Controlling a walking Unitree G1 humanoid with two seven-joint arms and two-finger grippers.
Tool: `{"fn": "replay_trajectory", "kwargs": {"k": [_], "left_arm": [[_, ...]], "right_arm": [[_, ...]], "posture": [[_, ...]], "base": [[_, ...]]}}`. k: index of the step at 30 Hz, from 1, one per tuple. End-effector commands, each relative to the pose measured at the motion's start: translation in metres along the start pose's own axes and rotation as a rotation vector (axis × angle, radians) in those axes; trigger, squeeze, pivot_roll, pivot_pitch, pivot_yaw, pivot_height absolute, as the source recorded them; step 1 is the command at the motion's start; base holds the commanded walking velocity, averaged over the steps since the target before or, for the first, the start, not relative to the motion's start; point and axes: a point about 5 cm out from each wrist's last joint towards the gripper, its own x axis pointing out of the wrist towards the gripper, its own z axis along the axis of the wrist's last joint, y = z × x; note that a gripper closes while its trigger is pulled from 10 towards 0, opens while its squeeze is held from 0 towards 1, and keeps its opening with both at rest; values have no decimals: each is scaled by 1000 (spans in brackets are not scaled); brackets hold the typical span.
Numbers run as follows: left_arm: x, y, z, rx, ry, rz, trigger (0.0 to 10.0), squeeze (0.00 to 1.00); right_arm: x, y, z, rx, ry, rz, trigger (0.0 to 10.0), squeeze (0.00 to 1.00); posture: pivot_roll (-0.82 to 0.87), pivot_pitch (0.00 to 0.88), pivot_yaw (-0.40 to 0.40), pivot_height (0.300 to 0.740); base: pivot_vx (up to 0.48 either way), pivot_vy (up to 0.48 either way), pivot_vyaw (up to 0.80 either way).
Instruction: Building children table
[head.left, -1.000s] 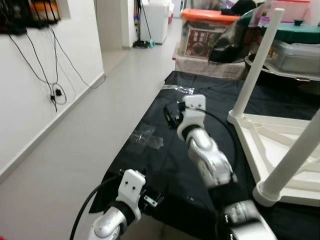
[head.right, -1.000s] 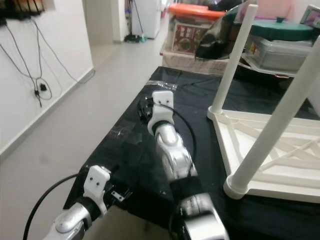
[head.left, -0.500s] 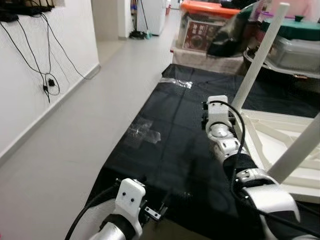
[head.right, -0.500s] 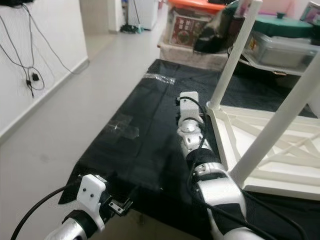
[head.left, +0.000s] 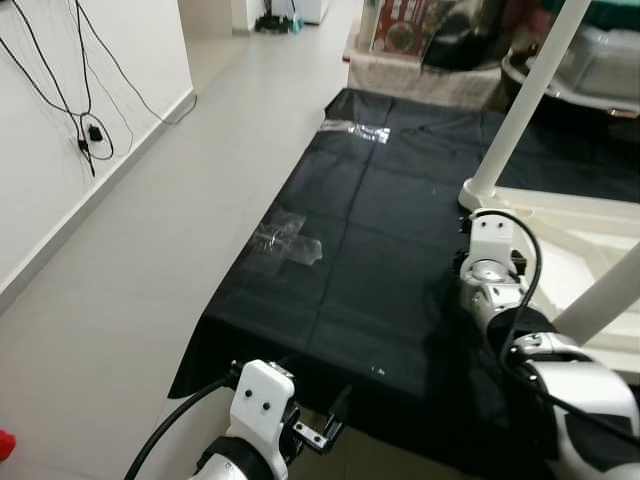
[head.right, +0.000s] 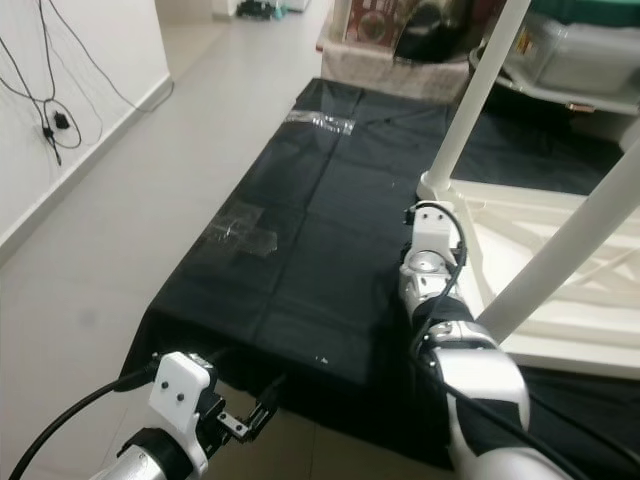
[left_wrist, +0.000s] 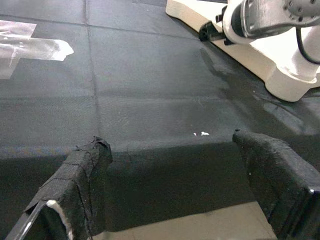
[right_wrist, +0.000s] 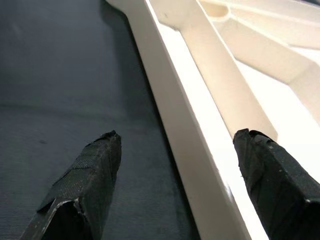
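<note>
On the black mat (head.left: 380, 250) spread over the raised work table, the white children's table (head.right: 560, 250) lies upside down, underside frame facing up, with two round legs already standing: the far leg (head.right: 478, 95) at the corner away from the robot and the near leg (head.right: 560, 255) at the corner towards it.

The right gripper (right_wrist: 175, 185) sits low at the table's left-hand edge, fingers spread wide. In the right wrist view the frame rail (right_wrist: 175, 105) runs between the two black fingers (right_wrist: 85, 175), neither pad touching it; one finger is over the mat, the other over the white underside. It grasps nothing.

The left gripper (left_wrist: 175, 185) hangs off the near edge of the mat, also spread apart and empty, well apart from the table. A strip of clear tape (head.left: 290, 245) lies on the mat to the left.

Judged step: taking hold of the frame rail to steady or shift the table. To do this well, the right gripper should come down squarely so both pads meet the rail's flat sides, then close gently. A skewed grip would likely slip off the smooth painted edge or tilt the frame. Any pull should be kept low and slow, since the standing legs make the piece top-heavy. No loose legs or screws can be made out.
</note>
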Motion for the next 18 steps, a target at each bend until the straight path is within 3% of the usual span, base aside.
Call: {"fn": "replay_trajectory", "kwargs": {"k": [1, 6, 7, 8, 9, 10, 18], "left_arm": [[-3, -3, -3, -15, 27, -11, 10000, 0], [-4, -4, -2, -16, 33, -9, 10000, 0], [-4, -4, -2, -15, 35, -7, 10000, 0], [-4, -3, -2, -15, 36, -6, 10000, 0], [-4, -3, -2, -15, 36, -6, 10000, 0], [-4, -3, -2, -15, 37, -5, 10000, 0], [0, -1, -2, -11, 41, -8, 10000, 0]], "right_arm": [[1, -4, -13, 29, 76, -14, 10000, 0], [1, -2, -22, 97, 155, 18, 10000, 0], [0, 1, -24, 119, 181, 50, 3490, 0], [-1, 3, -26, 133, 197, 75, 1765, 0], [-1, 3, -26, 133, 197, 75, 1765, 0], [-1, 5, -27, 140, 207, 90, 0, 0], [-2, 10, -14, 147, 184, 134, 0, 0]], "posture": [[154, 208, -83, 740], [155, 208, -83, 740], [152, 206, -82, 740], [152, 206, -82, 740], [152, 206, -82, 740], [152, 206, -82, 740], [140, 185, -76, 740]], "base": [[0, 0, 0], [0, 0, 0], [0, 0, 0], [0, 0, 0], [0, 0, 0], [0, 0, 0], [0, 0, 0]]}}
